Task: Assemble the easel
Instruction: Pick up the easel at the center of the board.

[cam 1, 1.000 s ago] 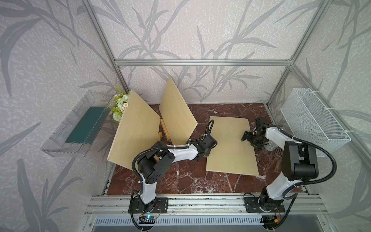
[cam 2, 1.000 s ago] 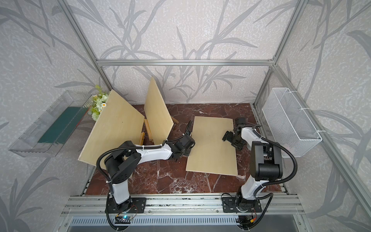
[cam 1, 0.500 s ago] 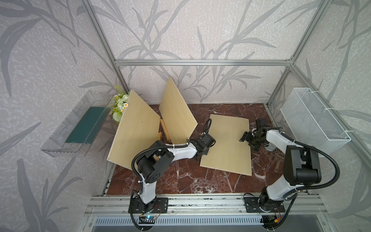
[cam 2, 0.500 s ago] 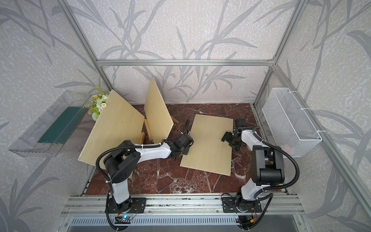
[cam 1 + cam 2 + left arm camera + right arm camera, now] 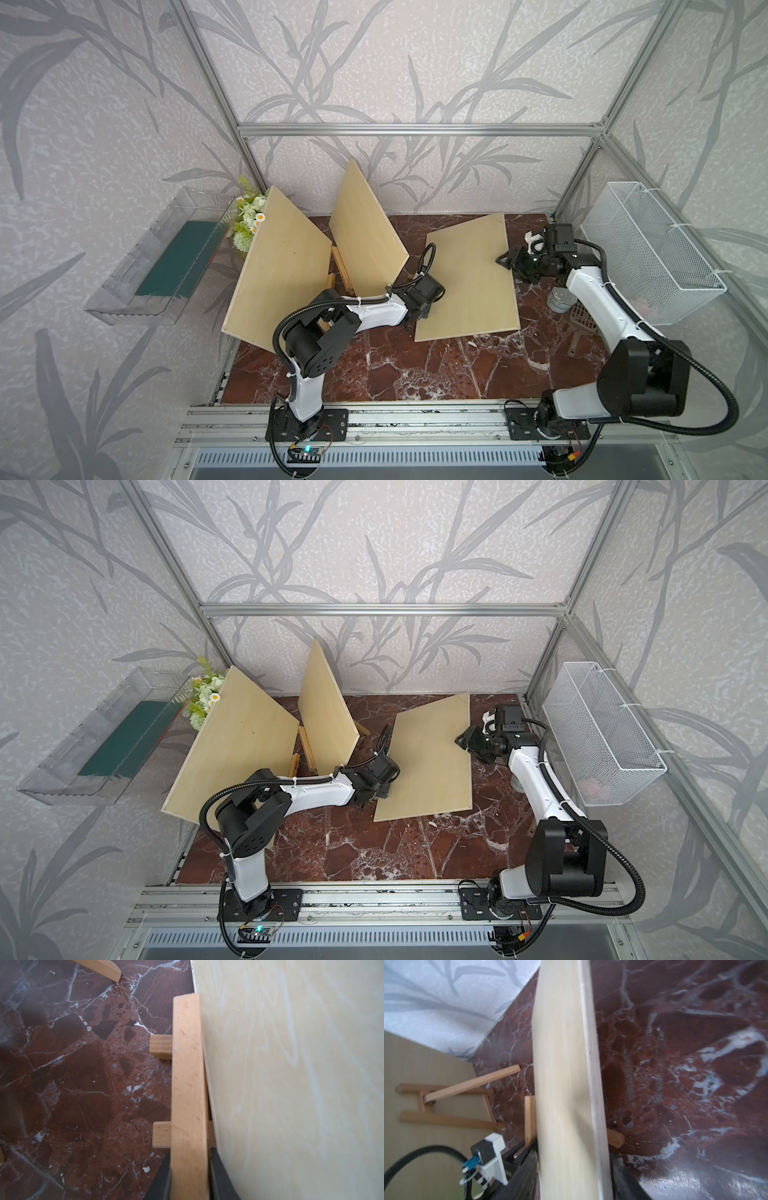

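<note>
Loose board point(image 5: 469, 274) sits mid-table on marble top point(image 5: 415, 365), skewed to the table edges; visible in both top views. L gripper point(image 5: 419, 316) is at the board's left edge, low, near the corner closest to the arm bases. Left wrist view: L fingers point(image 5: 163, 1184) are clamped on a wooden slat point(image 5: 188, 1084), one dark finger per side, no gap seen. The slat runs just beside the board edge, approx. parallel; looks to touch it, not certain. Two leg stubs point(image 5: 161, 1046) poke out from under the slat on the marble side; rest of that easel is hidden by the board. R gripper point(image 5: 505, 262) is at the board's right edge, toward the far end. Right wrist view: R fingers point(image 5: 527, 1174) straddle the edge, one per face, but the frame is blurred, so can't tell if they pinch it or just sit around it. That edge looks raised off the marble; a wooden end point(image 5: 615, 1139) shows beneath it. Two standing boards point(image 5: 286, 270) lean tilted at the left. A second easel point(image 5: 446, 1105) w/ rear strut shows against one of them. Tin point(image 5: 559, 299) sits on the marble beside the R arm.
</note>
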`<state>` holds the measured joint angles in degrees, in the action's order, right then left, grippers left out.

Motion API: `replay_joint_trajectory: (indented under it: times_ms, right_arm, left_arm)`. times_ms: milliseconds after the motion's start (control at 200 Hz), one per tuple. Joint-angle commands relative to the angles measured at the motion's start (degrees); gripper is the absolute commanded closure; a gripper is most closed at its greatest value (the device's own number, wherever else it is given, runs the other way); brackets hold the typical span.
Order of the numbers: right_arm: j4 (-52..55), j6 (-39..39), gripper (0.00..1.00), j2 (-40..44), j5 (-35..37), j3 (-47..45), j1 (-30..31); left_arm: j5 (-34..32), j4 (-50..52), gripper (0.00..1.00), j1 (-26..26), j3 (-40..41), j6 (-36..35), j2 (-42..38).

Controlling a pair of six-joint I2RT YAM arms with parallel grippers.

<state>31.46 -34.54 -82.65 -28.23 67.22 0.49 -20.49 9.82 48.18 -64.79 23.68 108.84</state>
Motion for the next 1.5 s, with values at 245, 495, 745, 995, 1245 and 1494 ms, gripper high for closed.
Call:
replay_joint_trajectory:
  times_ms: [245, 495, 745, 995, 1245, 1494]
  right_arm:
    - [1.6, -1.5, 0.7, -1.5, -9.0, 2.2, 6.4]
    - [5.2, 2.9, 1.0, -1.4, -4.1, 7.4, 6.7]
    - [9.8, 9.2, 1.0, 1.8, 4.7, 16.9, 6.6]
    - [17.4, 17.3, 1.0, 2.2, 14.2, 33.6, 6.5]
    - [21.3, 22.6, 1.0, -0.2, 21.2, 48.5, 6.5]
    - [23.3, 26.5, 1.0, -3.5, 25.6, 59.5, 6.5]
  left_arm:
    - [4.7, 0.7, 1.0, 2.2, -0.9, -4.1, 2.7]
    - [5.2, 0.5, 1.0, 2.2, -1.0, -4.4, 1.9]
    - [6.0, 0.8, 1.0, 2.2, -1.5, -5.1, -0.2]
    - [10.7, 1.3, 1.0, 2.2, -4.0, -5.9, -2.0]
    - [15.2, -4.7, 1.0, 2.2, -6.3, -6.0, -4.5]
    - [25.7, -9.6, 1.0, 2.1, -10.9, -7.2, -6.3]
